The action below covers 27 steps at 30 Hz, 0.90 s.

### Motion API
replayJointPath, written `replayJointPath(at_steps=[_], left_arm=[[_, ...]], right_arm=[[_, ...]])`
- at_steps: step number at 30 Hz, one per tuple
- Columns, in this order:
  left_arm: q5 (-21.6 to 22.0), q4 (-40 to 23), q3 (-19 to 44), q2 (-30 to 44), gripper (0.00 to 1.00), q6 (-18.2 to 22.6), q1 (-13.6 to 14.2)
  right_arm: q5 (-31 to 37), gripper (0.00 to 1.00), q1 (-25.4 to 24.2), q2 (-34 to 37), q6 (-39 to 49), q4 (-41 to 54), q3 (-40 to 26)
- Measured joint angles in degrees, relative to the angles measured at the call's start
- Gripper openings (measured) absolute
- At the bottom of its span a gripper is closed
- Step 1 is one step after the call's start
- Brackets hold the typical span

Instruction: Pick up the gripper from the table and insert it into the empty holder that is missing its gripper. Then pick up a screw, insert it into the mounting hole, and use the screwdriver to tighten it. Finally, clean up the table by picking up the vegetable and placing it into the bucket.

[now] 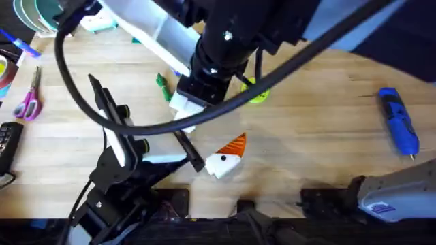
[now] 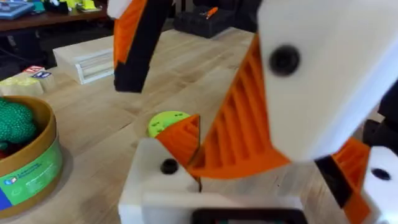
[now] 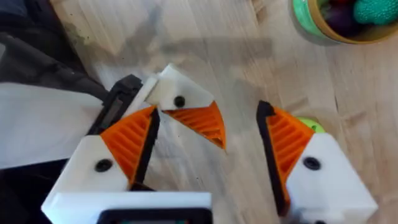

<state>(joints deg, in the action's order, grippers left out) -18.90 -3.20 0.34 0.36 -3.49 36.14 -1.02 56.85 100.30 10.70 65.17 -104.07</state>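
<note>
- The orange gripper wedge (image 3: 199, 124), centre frame in the off-white holder (image 3: 177, 93), looks light, rigid, slippery; pinch its flat sides.
- Right gripper (image 3: 205, 162) gapes, empty; left gripper is also open and empty.

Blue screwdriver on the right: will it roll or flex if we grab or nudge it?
The screwdriver lies flat on the table. Its rounded, pen-like body would probably roll if pushed sideways. It looks like hard plastic, so it is likely stiff. The smooth casing may slip somewhat.

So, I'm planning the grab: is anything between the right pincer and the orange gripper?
Nothing visible does. The gripper sits against the holder, in the gap of the open right pincer.
</note>
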Motion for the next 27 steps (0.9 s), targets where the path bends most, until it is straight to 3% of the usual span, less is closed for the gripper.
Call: replayJointPath(at_steps=[15,27], left_arm=[[0.0,0.0,0.0,0.0,0.993,0.0,0.0],[0.0,0.0,0.0,0.0,0.993,0.0,0.0]], right_arm=[[-0.5,0.944,-11.8,-14.8,0.0,12.0,0.0],[-12.9,0.945,-24.3,-27.0,4.9,18.3,0.0]])
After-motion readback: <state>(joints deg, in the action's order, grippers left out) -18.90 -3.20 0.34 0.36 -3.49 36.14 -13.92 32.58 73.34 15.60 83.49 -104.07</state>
